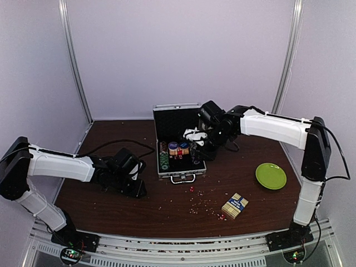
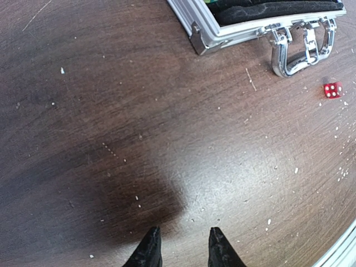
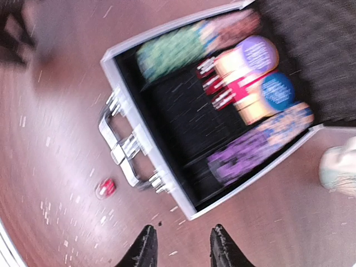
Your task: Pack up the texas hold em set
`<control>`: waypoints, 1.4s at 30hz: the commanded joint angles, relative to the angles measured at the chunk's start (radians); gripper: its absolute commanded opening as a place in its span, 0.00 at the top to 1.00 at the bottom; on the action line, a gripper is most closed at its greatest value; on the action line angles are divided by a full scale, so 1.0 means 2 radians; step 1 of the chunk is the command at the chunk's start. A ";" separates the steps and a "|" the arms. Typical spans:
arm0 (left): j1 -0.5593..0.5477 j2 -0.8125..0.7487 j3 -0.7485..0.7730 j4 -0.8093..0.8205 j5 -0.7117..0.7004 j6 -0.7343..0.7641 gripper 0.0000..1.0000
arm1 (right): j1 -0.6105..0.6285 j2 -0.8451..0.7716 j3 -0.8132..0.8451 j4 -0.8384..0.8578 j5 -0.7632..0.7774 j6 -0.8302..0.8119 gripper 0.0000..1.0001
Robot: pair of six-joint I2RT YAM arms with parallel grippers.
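Silver aluminium case [image 1: 181, 173] with black lining sits mid-frame on the brown wooden surface [image 1: 167, 208], long axis left-to-right, lid up at the back, metal handle [image 1: 183, 179] pointing at the bottom edge. Left fingers [image 2: 148, 250] and right fingers [image 3: 146, 248] are both spread, empty.
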 commanded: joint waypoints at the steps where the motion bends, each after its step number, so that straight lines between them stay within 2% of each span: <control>1: 0.003 0.001 0.013 0.018 -0.006 0.003 0.69 | 0.033 0.024 -0.064 -0.022 -0.018 -0.041 0.67; 10: 0.003 -0.008 0.007 0.018 -0.004 -0.001 0.69 | 0.061 0.102 -0.026 -0.027 0.007 -0.031 0.66; 20: 0.003 -0.009 0.004 0.018 -0.004 -0.002 0.69 | 0.068 0.128 -0.007 -0.030 -0.012 -0.034 0.65; 33: 0.003 -0.001 0.003 0.021 0.003 0.001 0.69 | 0.069 0.131 0.006 -0.044 -0.035 -0.038 0.91; 42: 0.003 -0.002 0.002 0.022 0.005 0.001 0.69 | 0.054 0.082 0.046 -0.059 -0.030 -0.030 0.93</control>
